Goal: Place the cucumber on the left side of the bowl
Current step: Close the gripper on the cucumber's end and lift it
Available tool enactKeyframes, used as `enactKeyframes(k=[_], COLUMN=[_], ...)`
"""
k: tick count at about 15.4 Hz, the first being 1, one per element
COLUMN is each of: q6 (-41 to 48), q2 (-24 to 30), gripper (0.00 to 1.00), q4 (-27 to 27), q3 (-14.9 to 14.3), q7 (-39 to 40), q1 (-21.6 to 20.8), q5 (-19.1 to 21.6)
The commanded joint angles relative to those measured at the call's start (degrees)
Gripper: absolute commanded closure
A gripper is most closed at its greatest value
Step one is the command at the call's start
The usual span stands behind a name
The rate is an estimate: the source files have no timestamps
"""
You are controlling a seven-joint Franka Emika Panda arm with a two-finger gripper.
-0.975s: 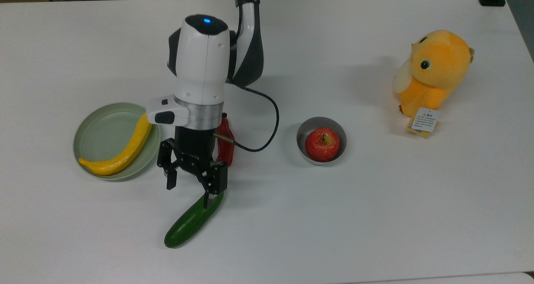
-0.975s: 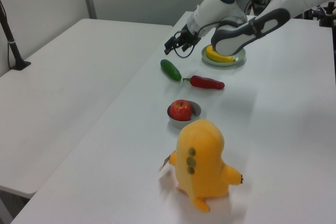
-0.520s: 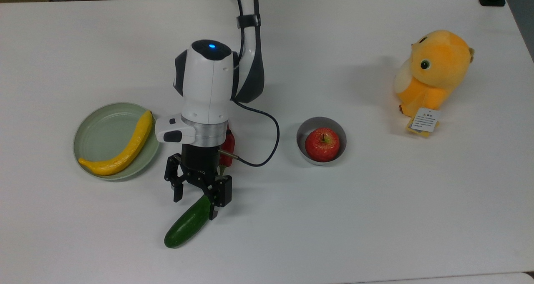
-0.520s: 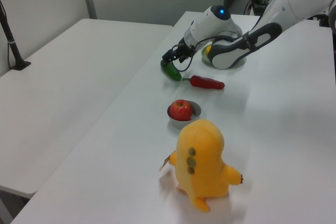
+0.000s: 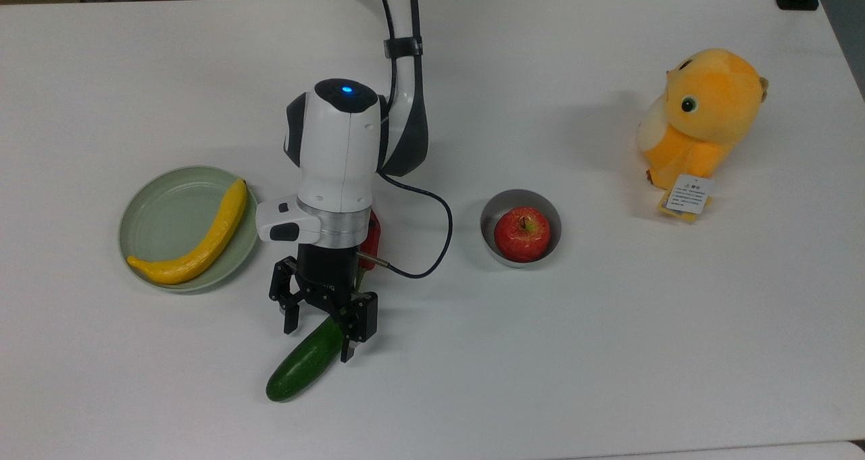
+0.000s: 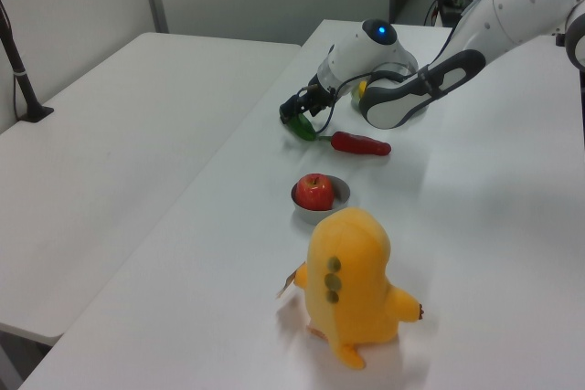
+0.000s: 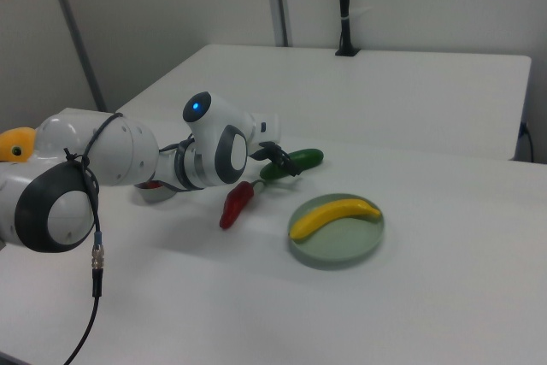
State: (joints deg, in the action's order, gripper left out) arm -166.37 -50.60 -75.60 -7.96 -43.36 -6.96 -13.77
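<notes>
**White table, fingers spread over the cucumber**

White tabletop carried everything, largest first. The arm reached in from the far edge in the top view and bent down toward the near edge. An orange plush toy sat near the top view's right edge of the table. A pale green plate lay toward the top view's left edge, with a yellow banana lying across it.

The cucumber lay flat on the table near the near edge, slanted, well apart from the bowl and to the top view's left of it. The gripper stood over the cucumber's upper end with its fingers wide, one on either side of it. A red chili pepper lay just behind the gripper, partly hidden by the wrist in the top view. The grey metal bowl sat near the table's middle with a red apple inside.
</notes>
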Motion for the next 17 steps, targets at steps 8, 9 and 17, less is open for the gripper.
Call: enactKeyframes(k=[8,9,17], q6=[-1.3,-1.3,-1.2], q2=[-1.3,-1.3,-0.9], gripper=[0.29,0.38,0.74], q4=[1.2,1.0,0.7], q3=[-1.0,-1.0,-1.0], q7=[-1.7,-1.7,-1.7], q1=[-0.7,-0.7,-0.6], q5=[-4.9,-6.3,-8.4])
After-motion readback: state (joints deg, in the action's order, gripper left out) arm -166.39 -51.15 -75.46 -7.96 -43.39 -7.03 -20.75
